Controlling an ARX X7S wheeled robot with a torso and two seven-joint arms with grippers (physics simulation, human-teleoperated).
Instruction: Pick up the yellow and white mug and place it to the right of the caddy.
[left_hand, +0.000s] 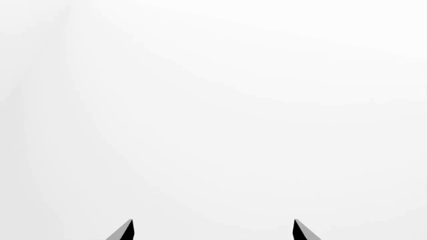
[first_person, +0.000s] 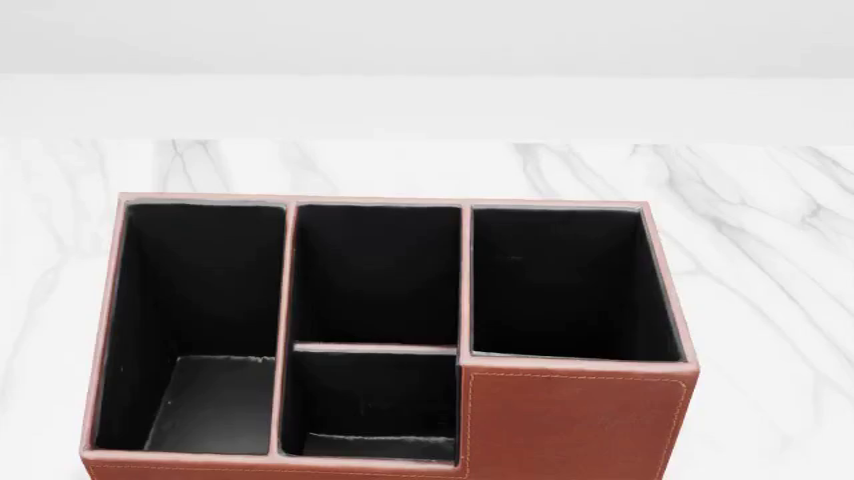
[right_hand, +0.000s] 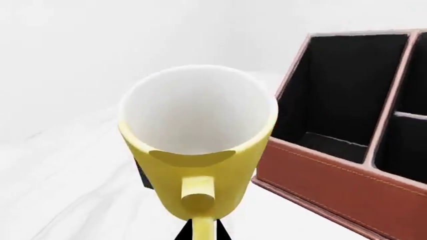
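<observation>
In the right wrist view the yellow and white mug (right_hand: 197, 145) fills the middle, its white inside facing the camera and its yellow handle (right_hand: 200, 200) pointing back toward my right gripper (right_hand: 203, 231), which is shut on the handle. The caddy (right_hand: 333, 175), reddish-brown with black-lined compartments, stands just beside the mug. In the head view the caddy (first_person: 574, 425) sits on the white marble table (first_person: 761, 250); neither the mug nor either arm shows there. My left gripper (left_hand: 213, 231) is open and empty, with only blank white surface in front of it.
A small dark object (right_hand: 141, 175) shows partly behind the mug in the right wrist view. The marble table extends on both sides of the caddy in the head view, with a white wall (first_person: 427, 40) behind it.
</observation>
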